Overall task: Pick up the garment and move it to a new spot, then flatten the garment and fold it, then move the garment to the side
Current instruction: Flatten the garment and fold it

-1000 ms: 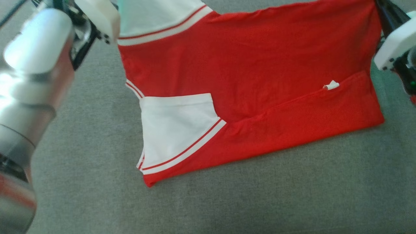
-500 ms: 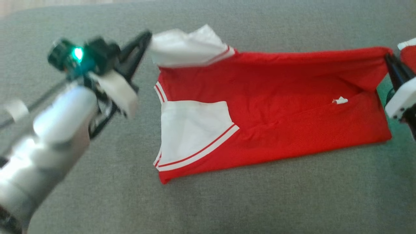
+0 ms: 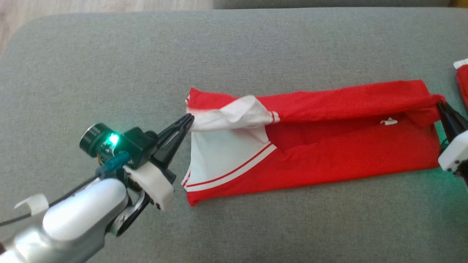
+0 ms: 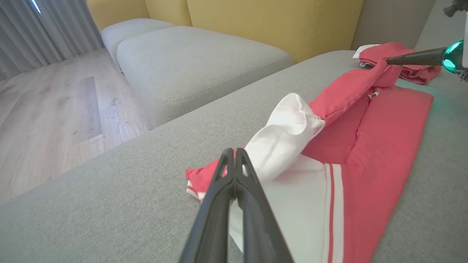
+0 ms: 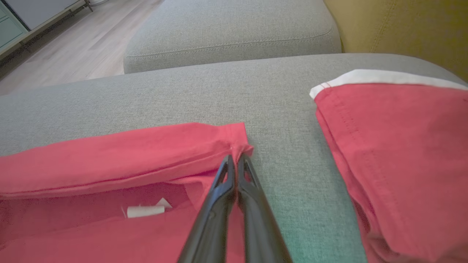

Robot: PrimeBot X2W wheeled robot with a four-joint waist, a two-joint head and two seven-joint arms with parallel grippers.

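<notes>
The garment [image 3: 329, 146] is a red shirt with white, red-striped sleeves, lying lengthwise on a grey cushion [image 3: 109, 73]. Its far long edge is lifted and rolled over toward me. My left gripper [image 3: 189, 119] is shut on the white sleeve [image 3: 234, 113] at the shirt's left end; the left wrist view has the fingers pinched on that cloth [image 4: 234, 160]. My right gripper [image 3: 440, 105] is shut on the red hem corner at the right end, with the tips biting the bunched corner [image 5: 236, 155] in the right wrist view.
A second red piece with a white border [image 5: 395, 146] lies on the cushion just right of the garment's end [image 3: 462, 76]. Another grey cushion [image 4: 197, 58] and a yellow backrest [image 4: 263, 22] stand beyond. Wooden floor [image 4: 47, 109] lies past the cushion's left edge.
Both grippers have drawn the lifted far edge down and toward me, so the wide spread of shirt is now a narrow band. The head camera has also shifted its framing.
</notes>
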